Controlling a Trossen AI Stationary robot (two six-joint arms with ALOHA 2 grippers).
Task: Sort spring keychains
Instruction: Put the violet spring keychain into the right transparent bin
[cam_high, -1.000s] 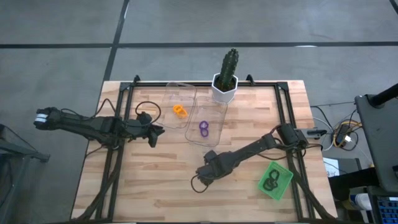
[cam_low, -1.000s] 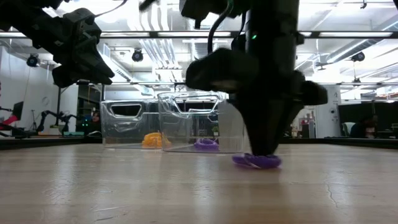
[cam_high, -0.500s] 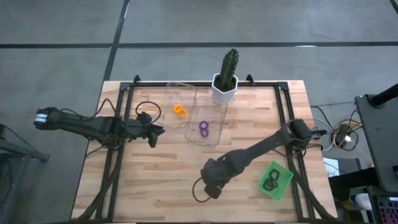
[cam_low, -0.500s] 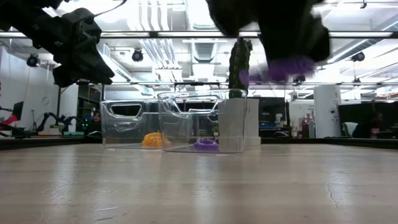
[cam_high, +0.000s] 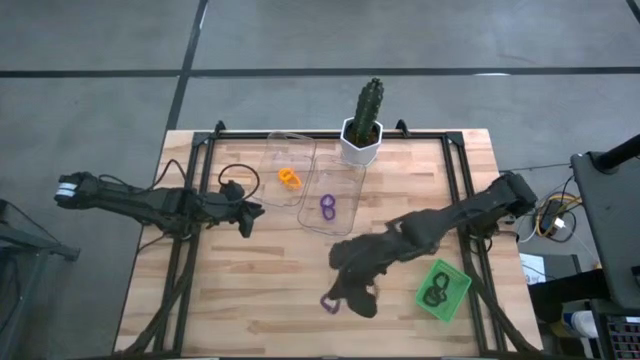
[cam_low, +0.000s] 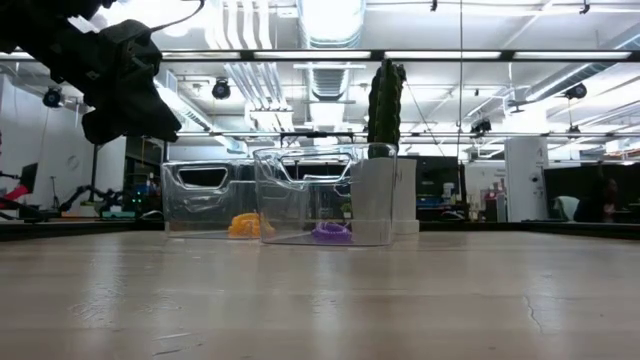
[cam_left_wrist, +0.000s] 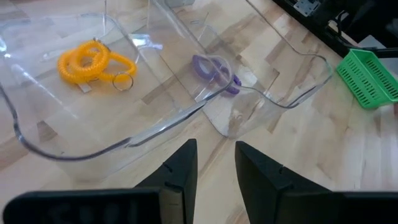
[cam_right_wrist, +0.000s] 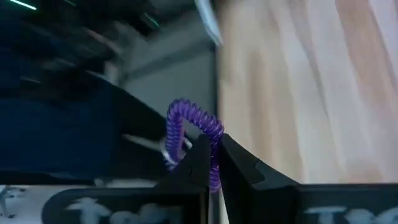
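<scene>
We are in the carry step: the right gripper (cam_right_wrist: 210, 163) has its two dark fingers pressed together on a purple coiled spring keychain (cam_right_wrist: 189, 134), which hangs pinched between the tips. In the high view that purple loop (cam_high: 331, 302) shows at lower centre of the frame, just under the dark mass of the right gripper (cam_high: 352, 290), and we judge it lifted off the pale wooden table (cam_high: 250, 290), since the low view shows nothing lying on the boards.

The sorted pieces sit in the upper middle of the high view: an orange coiled keychain (cam_high: 289, 178) in the left clear plastic bin (cam_high: 277, 150), a purple one (cam_high: 329, 207) in the clear plastic bin beside it (cam_high: 352, 222), and black coils (cam_high: 434, 294) in the small green basket (cam_high: 455, 275) at lower right. A cactus in a white pot (cam_high: 363, 125) stands just behind the clear bins.

The left gripper (cam_left_wrist: 211, 165) waits at the left of the table, fingers slightly parted and holding nothing, facing the bins.

Next, we think, the right arm must swing up-frame to the bin with the purple coil, stay above its rim, and let go over its floor.
</scene>
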